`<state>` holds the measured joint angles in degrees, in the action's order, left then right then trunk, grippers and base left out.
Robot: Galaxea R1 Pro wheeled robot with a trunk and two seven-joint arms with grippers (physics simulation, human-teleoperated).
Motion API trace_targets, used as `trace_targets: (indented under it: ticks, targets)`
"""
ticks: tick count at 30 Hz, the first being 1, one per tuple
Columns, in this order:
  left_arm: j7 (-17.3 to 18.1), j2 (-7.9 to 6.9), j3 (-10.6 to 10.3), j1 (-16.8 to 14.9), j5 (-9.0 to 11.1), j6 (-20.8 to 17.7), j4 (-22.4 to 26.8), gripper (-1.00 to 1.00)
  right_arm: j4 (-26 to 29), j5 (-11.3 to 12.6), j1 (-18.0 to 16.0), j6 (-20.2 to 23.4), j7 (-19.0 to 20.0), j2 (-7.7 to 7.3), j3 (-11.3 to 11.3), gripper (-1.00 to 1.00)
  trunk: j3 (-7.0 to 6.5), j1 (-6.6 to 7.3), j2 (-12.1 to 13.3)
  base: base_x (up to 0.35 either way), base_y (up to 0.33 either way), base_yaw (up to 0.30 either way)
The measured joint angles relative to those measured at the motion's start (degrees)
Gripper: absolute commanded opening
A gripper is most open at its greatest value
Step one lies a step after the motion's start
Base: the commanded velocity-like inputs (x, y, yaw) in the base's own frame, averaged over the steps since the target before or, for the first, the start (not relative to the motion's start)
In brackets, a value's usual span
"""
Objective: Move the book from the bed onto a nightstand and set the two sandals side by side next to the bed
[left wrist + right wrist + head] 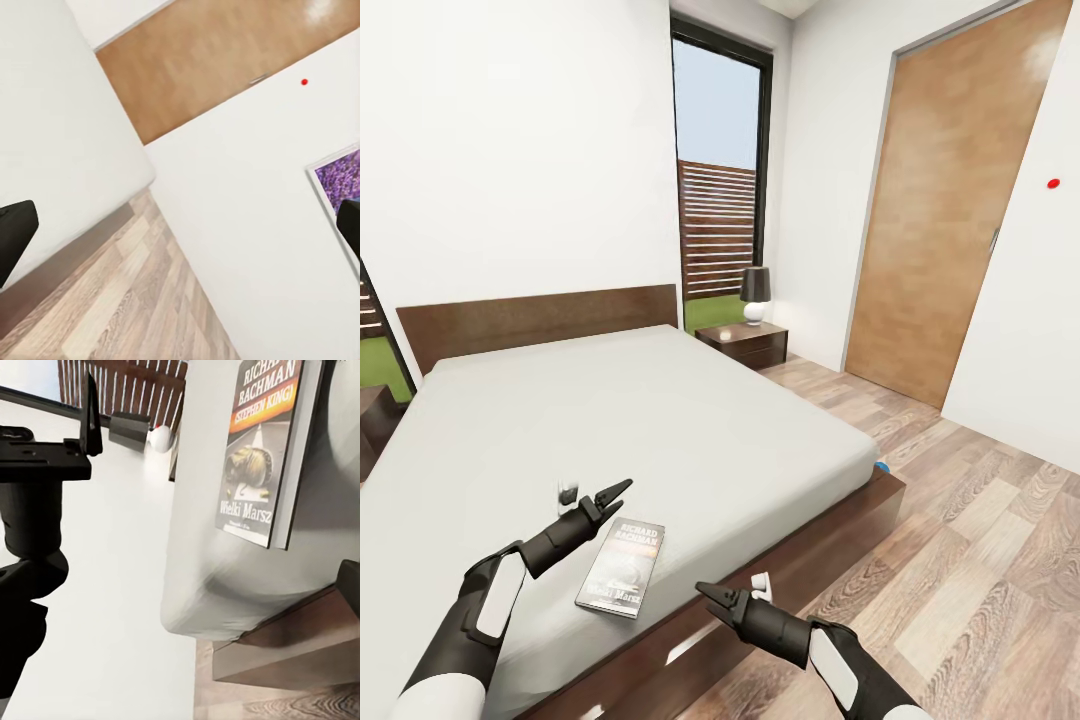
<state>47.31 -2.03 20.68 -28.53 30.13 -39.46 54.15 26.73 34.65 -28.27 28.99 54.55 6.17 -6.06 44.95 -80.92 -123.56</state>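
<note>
The book (622, 567) lies flat near the front edge of the bed (660, 430), its cover with white "Richard Bachman" lettering facing up. In the right wrist view the book (266, 450) rests on the mattress edge above the dark platform base. My left gripper (598, 488) hovers open just above the mattress, a little left of and beyond the book. The right gripper (732, 585) is open in front of the bed's base, right of the book. A speck of blue, one sandal (882, 466), peeks out on the floor by the bed's far foot corner. A nightstand (745, 342) stands right of the headboard.
A black-shaded lamp (757, 293) sits on that nightstand. Another dark cabinet (374, 422) shows at the bed's left side. The brown door (950, 200) is shut, with open wood floor (980, 540) between it and the bed. A purple picture (337, 176) hangs on the wall.
</note>
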Motion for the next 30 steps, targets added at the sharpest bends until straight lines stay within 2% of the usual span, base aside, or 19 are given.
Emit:
trace_targets:
  ticks: [26, 30]
  targets:
    - [-0.3, -0.03, 0.1, 0.0, 0.0, 0.0, 0.0, 1.0, -0.2, -0.2, 0.0, -0.2, 0.1, 0.02, -0.1, 1.0, 0.0, 0.0, 0.0, 0.0, 0.0, 0.009]
    - [-0.3, -0.08, 0.1, 0.0, 0.0, 0.0, 0.0, 1.0, -0.2, -0.2, 0.0, -0.2, 0.1, 0.02, -0.1, 1.0, 0.0, 0.0, 0.0, 0.0, 0.0, 0.158]
